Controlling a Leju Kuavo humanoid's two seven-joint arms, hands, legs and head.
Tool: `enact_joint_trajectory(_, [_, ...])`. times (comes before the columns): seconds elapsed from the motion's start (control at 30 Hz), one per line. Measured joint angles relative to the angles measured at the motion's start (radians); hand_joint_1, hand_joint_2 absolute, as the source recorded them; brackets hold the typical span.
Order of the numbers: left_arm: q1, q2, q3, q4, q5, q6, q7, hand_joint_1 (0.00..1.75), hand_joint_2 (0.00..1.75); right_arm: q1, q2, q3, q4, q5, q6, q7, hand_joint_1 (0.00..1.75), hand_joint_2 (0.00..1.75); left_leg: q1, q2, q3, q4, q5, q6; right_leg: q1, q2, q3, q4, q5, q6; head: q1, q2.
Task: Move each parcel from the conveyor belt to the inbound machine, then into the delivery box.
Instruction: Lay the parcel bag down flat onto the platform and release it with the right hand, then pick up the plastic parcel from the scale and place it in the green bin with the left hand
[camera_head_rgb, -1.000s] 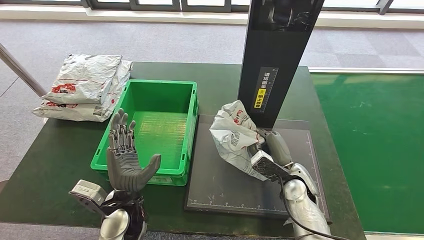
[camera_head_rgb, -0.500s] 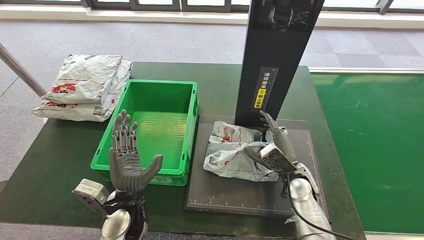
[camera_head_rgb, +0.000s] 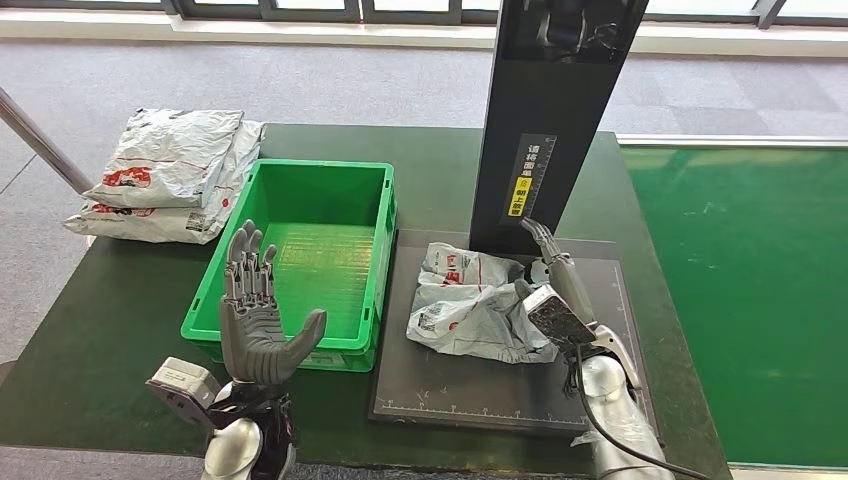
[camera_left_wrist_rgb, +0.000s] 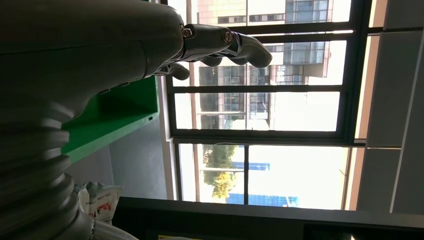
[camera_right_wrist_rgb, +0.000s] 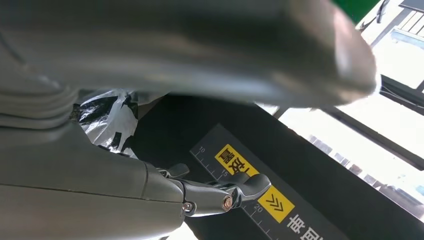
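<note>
The parcel (camera_head_rgb: 468, 305) lies crumpled on the dark scanner plate (camera_head_rgb: 440, 385) of the inbound machine (camera_head_rgb: 552, 110), just beside the fingers (camera_head_rgb: 545, 243) of the right hand (camera_head_rgb: 556, 297), which are spread and hold nothing. The left hand (camera_head_rgb: 256, 318) stands upright with fingers apart, empty, close before the green box (camera_head_rgb: 300, 175). To lift the parcel well, I judge the left fingers should close over the bunched middle, not a loose edge, then carry it across the box's near wall.
</note>
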Motion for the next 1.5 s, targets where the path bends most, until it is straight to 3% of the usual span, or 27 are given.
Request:
enact_joint_trajectory(0.17, [0.000,0.000,0.000,0.001,0.000,0.005,0.000,0.00,1.75,-0.004,-0.001,-0.016,0.000,-0.058,0.031,-0.006,0.00,0.00,0.000,0.000,0.000,0.000,0.000,0.000,0.000,0.000,0.000,0.000,0.000,0.000,0.000,0.000])
enact_joint_trajectory(0.3, [-0.001,0.000,0.000,0.002,-0.005,0.008,0.000,0.00,1.75,-0.010,0.001,-0.062,-0.021,-0.186,0.070,-0.036,0.00,0.00,0.000,0.000,0.000,0.000,0.000,0.000,0.000,0.000,0.000,0.000,0.000,0.000,0.000,0.000])
enact_joint_trajectory(0.43, [-0.006,0.002,-0.016,0.003,-0.043,0.031,0.000,0.00,1.75,-0.018,0.017,-0.145,-0.090,-0.323,0.002,-0.056,0.00,1.75,0.000,0.000,0.000,0.000,0.000,0.000,0.000,0.000,0.000,0.000,0.000,0.000,0.000,0.000])
enact_joint_trajectory(0.63, [-0.096,0.012,-0.156,0.123,-0.230,0.128,0.007,0.00,1.75,0.021,0.072,-0.187,-0.281,-0.427,-0.335,-0.075,0.00,1.75,-0.001,0.000,0.000,0.001,0.000,0.000,-0.001,0.000,-0.001,0.000,0.000,0.000,0.000,0.000])
enact_joint_trajectory(0.77, [-0.285,-0.011,-0.268,0.441,-0.406,0.229,0.082,0.00,1.75,0.056,0.085,-0.164,-0.393,-0.479,-0.568,-0.075,0.00,1.75,-0.002,-0.002,0.000,0.001,0.001,0.001,-0.002,-0.002,0.000,0.000,0.001,0.001,0.000,0.000])
enact_joint_trajectory(0.97, [-0.500,-0.056,-0.492,0.855,-0.254,0.305,0.152,0.00,1.75,0.084,0.081,-0.118,-0.469,-0.510,-0.643,-0.075,0.00,1.75,-0.003,0.004,0.001,0.001,0.001,0.001,-0.003,0.005,-0.001,0.000,0.004,0.003,0.000,0.000])
enact_joint_trajectory(1.2, [-0.606,-0.070,-0.730,1.076,-0.244,0.295,0.318,0.00,1.75,0.095,0.075,-0.114,-0.498,-0.521,-0.652,-0.074,0.00,1.75,-0.003,0.004,0.001,0.001,0.001,0.001,-0.003,0.005,-0.001,0.000,0.004,0.003,0.000,0.000])
enact_joint_trajectory(1.33, [-0.638,-0.072,-0.868,1.137,-0.326,0.326,0.467,1.75,1.75,0.098,0.073,-0.114,-0.501,-0.518,-0.644,-0.073,0.00,1.75,-0.003,0.004,0.001,0.000,0.001,0.001,-0.003,0.005,-0.001,0.000,0.004,0.003,0.000,0.000])
enact_joint_trajectory(1.5, [-0.662,-0.073,-0.995,1.174,-0.406,0.385,0.574,1.75,1.75,0.100,0.073,-0.114,-0.501,-0.512,-0.637,-0.073,0.00,1.75,-0.003,0.004,0.001,0.000,0.001,0.001,-0.003,0.005,-0.001,0.000,0.004,0.003,0.000,0.000])
